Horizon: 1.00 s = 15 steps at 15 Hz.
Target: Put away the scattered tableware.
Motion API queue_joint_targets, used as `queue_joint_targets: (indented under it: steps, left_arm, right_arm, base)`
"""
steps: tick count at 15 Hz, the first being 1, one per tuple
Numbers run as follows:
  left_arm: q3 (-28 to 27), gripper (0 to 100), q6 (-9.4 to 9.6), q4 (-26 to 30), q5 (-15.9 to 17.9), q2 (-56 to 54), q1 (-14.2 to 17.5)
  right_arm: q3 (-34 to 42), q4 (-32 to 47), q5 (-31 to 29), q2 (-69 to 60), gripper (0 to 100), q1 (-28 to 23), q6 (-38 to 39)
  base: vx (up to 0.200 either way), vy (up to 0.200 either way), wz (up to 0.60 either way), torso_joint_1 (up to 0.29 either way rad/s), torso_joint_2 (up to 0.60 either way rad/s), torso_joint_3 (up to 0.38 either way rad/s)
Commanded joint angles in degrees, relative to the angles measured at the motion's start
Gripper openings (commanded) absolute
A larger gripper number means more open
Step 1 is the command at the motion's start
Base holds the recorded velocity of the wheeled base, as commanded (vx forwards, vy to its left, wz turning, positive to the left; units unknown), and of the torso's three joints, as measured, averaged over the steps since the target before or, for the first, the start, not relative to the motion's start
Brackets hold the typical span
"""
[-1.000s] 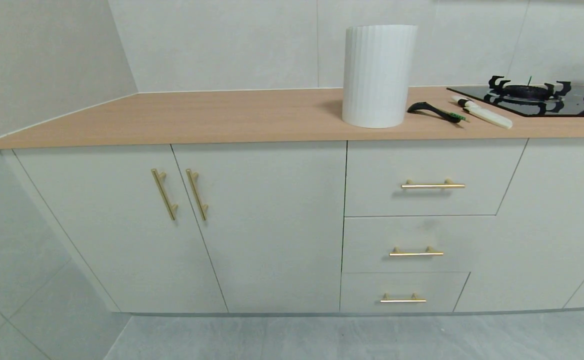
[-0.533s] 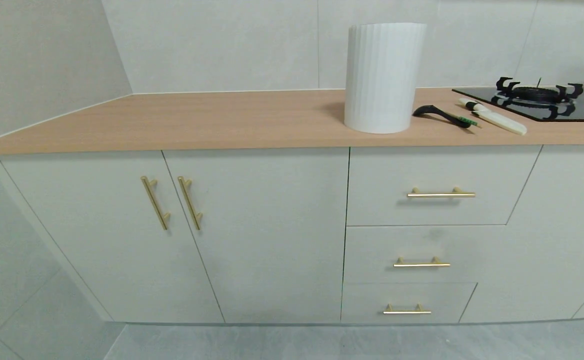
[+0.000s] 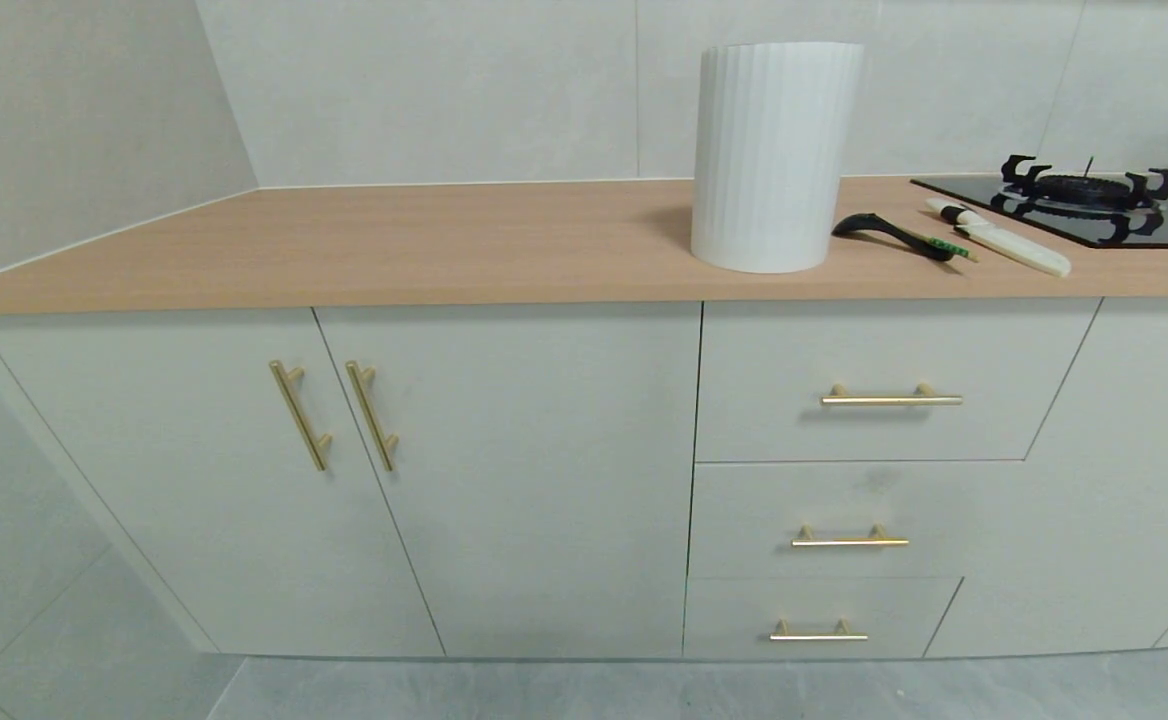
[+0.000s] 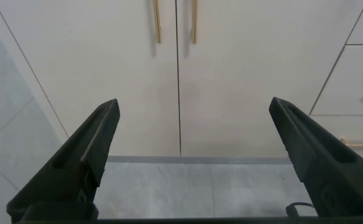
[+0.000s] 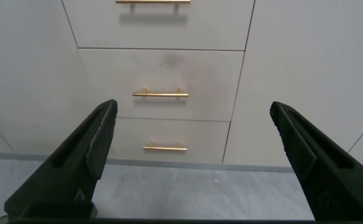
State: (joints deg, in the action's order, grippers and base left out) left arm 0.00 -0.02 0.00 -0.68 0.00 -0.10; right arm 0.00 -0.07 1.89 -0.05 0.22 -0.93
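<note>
L tool [image 4: 194, 165] & R tool [image 5: 194, 165]: both wide open, empty, held low facing cupboard fronts [image 3: 504, 450], prob. parked for approach. Black scoop [image 3: 889, 230] & white knife [image 3: 1006, 247] lie on bench [image 3: 394, 240] just beside white ribbed holder [image 3: 774, 160], likely their destination.

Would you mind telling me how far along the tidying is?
Nothing looks done: the black spoon and white knife lie on the counter beside the white container. Nothing is in hand: the left gripper and right gripper are open, low before the cabinet. Those pieces are left.
</note>
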Motion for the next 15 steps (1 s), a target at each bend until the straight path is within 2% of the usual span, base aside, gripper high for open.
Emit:
queue_joint_targets:
  steps: [1,4,6,13,15]
  left_arm:
    - [0.0,100,0.02,0.0,0.0,0.1,0.0]
    - [0.0,100,-0.06,0.0,0.0,0.1,0.0]
    - [0.0,100,0.02,0.0,0.0,0.1,0.0]
    - [0.0,100,-0.06,0.0,0.0,0.1,0.0]
    - [0.0,100,-0.06,0.0,0.0,0.1,0.0]
  right_arm:
    - [0.0,0.0,0.1,0.0,100,0.0,-0.2]
    - [-2.0,0.1,1.3,1.5,100,0.5,-2.4]
    - [-8.5,0.5,2.1,6.3,100,2.3,-0.7]
    - [-8.9,0.4,2.2,23.8,100,9.9,-0.6]
    - [-9.0,0.3,2.2,28.2,100,10.3,-0.7]
  base:
    - [0.000,0.000,0.00,0.000,0.00,0.000]
    - [0.000,0.000,0.00,0.000,0.00,0.000]
    - [0.000,0.000,0.00,0.000,0.00,0.000]
    - [0.000,0.000,0.00,0.000,0.00,0.000]
    - [0.000,0.000,0.00,0.000,0.00,0.000]
